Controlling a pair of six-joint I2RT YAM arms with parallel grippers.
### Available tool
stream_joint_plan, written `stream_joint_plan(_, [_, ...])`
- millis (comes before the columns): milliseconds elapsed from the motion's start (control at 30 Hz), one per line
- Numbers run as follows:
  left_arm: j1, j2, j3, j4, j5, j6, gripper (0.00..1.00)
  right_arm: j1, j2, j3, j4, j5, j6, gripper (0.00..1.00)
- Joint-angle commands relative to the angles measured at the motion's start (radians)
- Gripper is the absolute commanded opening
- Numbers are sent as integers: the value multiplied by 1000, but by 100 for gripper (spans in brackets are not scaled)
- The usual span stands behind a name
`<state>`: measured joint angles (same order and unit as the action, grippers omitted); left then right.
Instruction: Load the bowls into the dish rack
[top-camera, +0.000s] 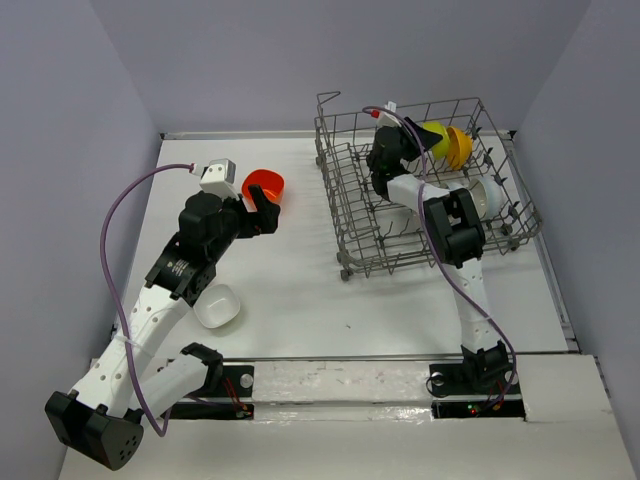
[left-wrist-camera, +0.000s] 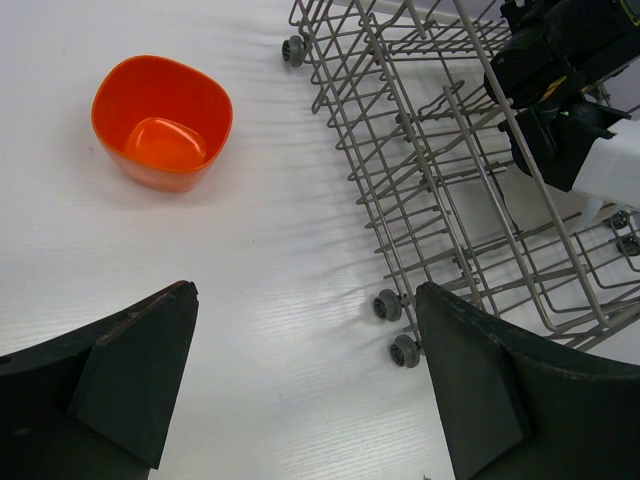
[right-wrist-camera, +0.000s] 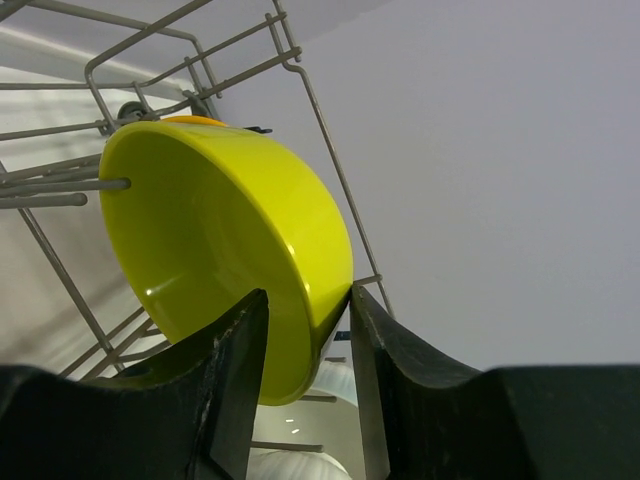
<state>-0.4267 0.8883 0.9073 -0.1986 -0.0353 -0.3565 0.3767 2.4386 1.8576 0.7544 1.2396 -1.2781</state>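
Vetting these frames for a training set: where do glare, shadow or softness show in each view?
Top external: even light, soft shadows. Left wrist: streaky sheen on the table, faint wire shadows beside the dish rack. Right wrist: pale sheen on the lime green bowl, right gripper's fingers dark.

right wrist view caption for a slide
Right gripper straddling the rim of a lime green bowl in the dish rack.
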Motion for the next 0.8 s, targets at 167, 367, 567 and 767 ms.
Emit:
stream_joint_plan(167, [-6,3,-13,39,-15,8,99,-5,40,32,-86,-9,98,47])
stream_joint_plan(367, [-6,1,-13,37,-17,8,99,-5,31,41,-139,-8,152,48])
stream_joint_plan(567, [-6,1,-13,37,-15,8,99,-5,22,38,-179,-11,194,55])
stream_joint_plan(767, [-6,3,-12,37,-17,8,99,-5,23,40,-188,-11,204,62])
